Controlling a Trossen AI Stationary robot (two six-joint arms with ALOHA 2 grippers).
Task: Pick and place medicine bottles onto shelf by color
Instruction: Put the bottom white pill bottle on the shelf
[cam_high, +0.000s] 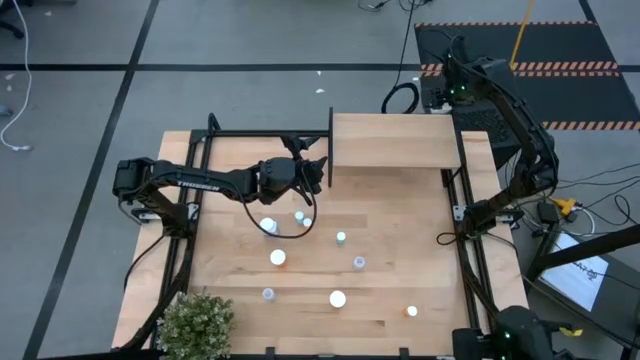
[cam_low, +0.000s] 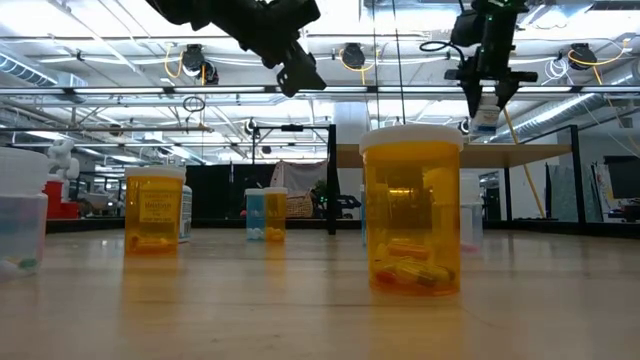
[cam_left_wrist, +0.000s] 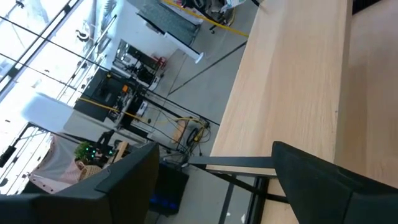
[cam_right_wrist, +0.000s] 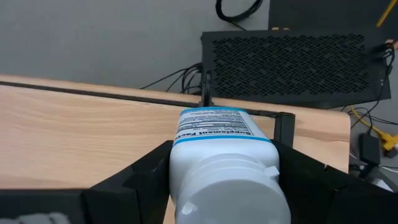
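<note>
While the shelf (cam_high: 392, 140) shows a bare wood top from above, nearly all the sorting looks still to do: about nine medicine bottles (cam_high: 338, 298) stand scattered on the desk (cam_high: 400, 270), well apart from the shelf. One bottle seems on its way. The right gripper (cam_right_wrist: 227, 168) is clenched around a white bottle (cam_right_wrist: 225, 168) with a blue-banded label and a white cap, held over the shelf's far right corner and not yet set down. The left gripper (cam_high: 312, 175) hangs released and empty just beside the shelf's black left edge. Seen from desk level, the nearest bottle (cam_low: 413, 210) is a clear orange cylinder with a white cap and capsules at its bottom; smaller orange and pale blue ones stand farther back.
</note>
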